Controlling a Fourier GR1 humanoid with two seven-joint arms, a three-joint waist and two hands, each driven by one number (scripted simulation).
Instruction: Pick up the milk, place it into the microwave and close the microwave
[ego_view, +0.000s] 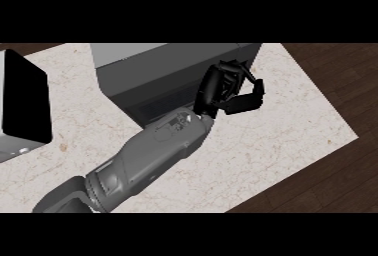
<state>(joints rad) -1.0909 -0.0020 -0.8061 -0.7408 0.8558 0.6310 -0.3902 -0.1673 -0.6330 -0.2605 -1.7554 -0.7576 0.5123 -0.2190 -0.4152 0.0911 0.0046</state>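
The dark grey microwave (159, 75) stands at the back of the counter. A separate black object stands at the far left. My left forearm comes in from the lower left and crosses the microwave's front. My left hand (221, 90) is at the microwave's right front corner, fingers curled toward the thumb, with only counter showing in the gap between them. I see no milk anywhere; the front of the microwave is dark and partly hidden by my arm. My right hand does not show.
The pale marble counter (273, 135) runs out to the right and ends in a slanted edge. Beyond that edge is dark wood floor (336, 70).
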